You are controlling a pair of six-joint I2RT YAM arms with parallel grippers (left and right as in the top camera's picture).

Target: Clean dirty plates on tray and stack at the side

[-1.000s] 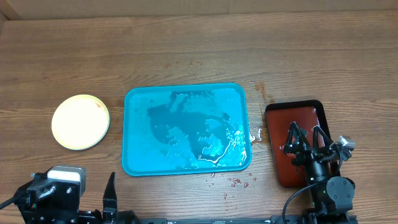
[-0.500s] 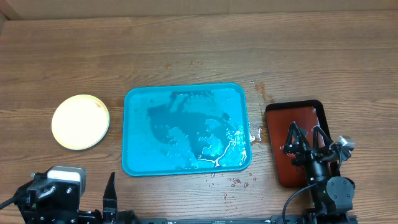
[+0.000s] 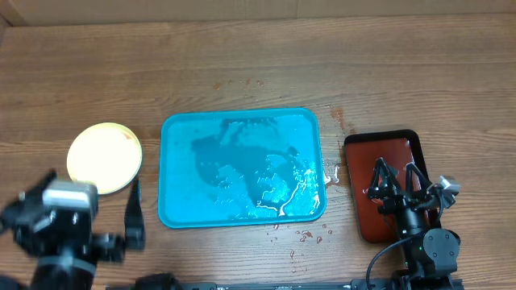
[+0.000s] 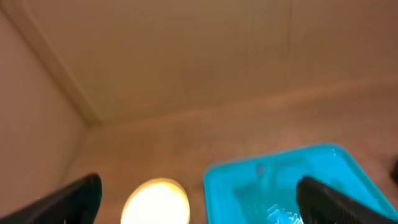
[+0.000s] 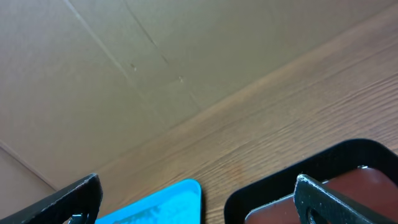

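Here: left claw (image 4: 199,200) gaping, right claw (image 5: 199,200) gaping, both empty; plate (image 3: 104,158) near tray (image 3: 179,137).

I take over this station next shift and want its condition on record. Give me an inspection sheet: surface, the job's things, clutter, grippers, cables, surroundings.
Surface: wooden table; red sauce specks off the turquoise tray's front right corner.
Job's things: turquoise tray mid-table, wet, no plate on it; lime-rimmed plate on the table to its left; whether others lie beneath it, cannot tell.
Clutter: dark red-brown tray at the right.
Grippers: left gripper open, empty, blurred in the overhead view; right gripper open, empty, above the dark red-brown tray.
Cables: black cable by the right arm's base.
Surroundings: cardboard wall behind the table.
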